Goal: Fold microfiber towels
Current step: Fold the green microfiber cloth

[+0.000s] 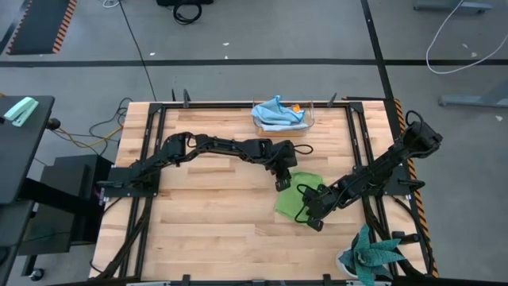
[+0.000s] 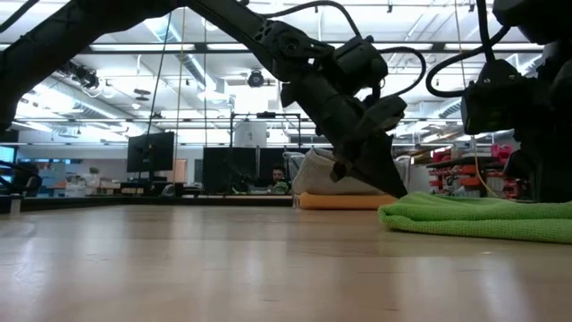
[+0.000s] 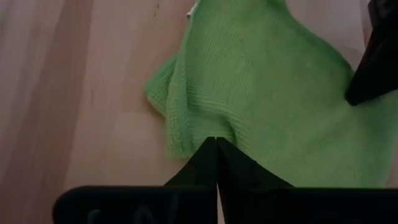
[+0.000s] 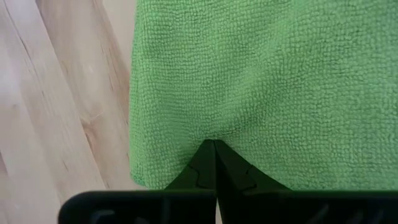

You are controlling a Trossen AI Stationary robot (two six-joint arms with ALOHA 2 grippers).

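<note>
While the lime green towel (image 1: 295,197) lies between three and four o'clock of table centre, its edges are pinched by closed jaws: left gripper (image 1: 282,183) at ten o'clock, right gripper (image 1: 308,216) apparently at five. Both edges should be let go, left on the table.

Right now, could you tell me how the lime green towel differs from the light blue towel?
The lime green towel lies spread flat on the bare wooden table; the light blue towel sits bunched in the clear plastic box. Both shut pincers, left and right, pinch the green towel's edges; nothing touches the blue one. Both are soft plain cloths.
</note>
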